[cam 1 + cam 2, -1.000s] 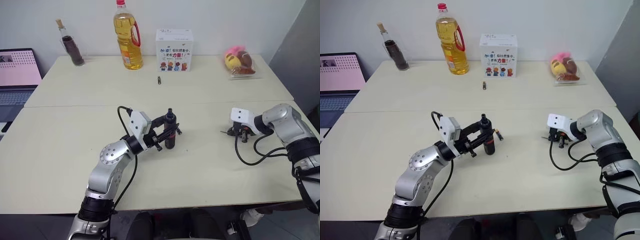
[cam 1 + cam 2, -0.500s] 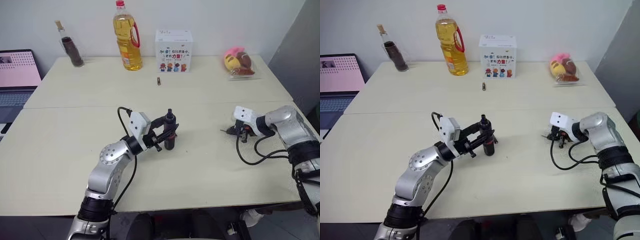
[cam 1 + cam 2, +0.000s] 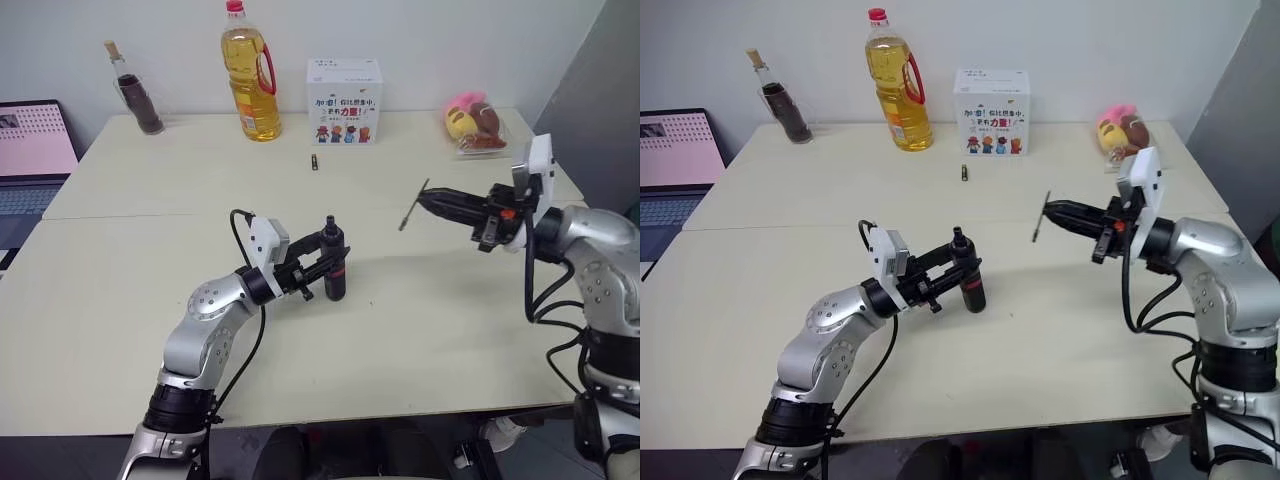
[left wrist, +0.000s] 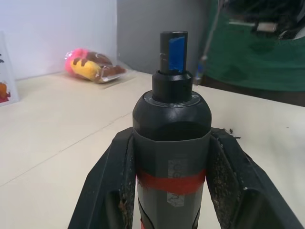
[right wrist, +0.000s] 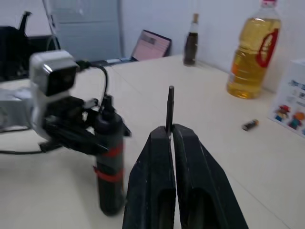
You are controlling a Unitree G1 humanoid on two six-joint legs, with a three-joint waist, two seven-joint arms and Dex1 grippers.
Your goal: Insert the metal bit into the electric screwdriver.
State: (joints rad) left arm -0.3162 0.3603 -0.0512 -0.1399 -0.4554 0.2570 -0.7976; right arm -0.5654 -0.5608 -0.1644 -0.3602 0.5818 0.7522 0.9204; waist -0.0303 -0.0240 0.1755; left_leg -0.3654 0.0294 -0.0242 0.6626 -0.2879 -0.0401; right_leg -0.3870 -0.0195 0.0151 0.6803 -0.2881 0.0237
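Note:
The electric screwdriver (image 3: 334,264), black with a red band, stands upright on the table with its nose up. My left gripper (image 3: 327,268) is shut on its body; in the left wrist view both fingers (image 4: 108,187) press against the screwdriver (image 4: 171,143) at the red band. My right gripper (image 3: 426,201) hangs level above the table to the right, pointing left toward the screwdriver. It is shut on the metal bit (image 3: 411,206), a thin dark rod sticking out past its tips. The right wrist view shows the bit (image 5: 169,107) rising from the closed fingertips (image 5: 159,138), with the screwdriver (image 5: 109,164) beyond.
Along the far edge stand a dark bottle (image 3: 135,95), a yellow oil bottle (image 3: 248,75), a white box (image 3: 345,88) and a bagged plush toy (image 3: 475,122). A small battery (image 3: 314,161) lies before the box. A laptop (image 3: 30,150) sits at the far left.
My right gripper has lifted off the table at the right, swung up and leftward, and turned level with the bit in it. The left gripper and screwdriver stayed put.

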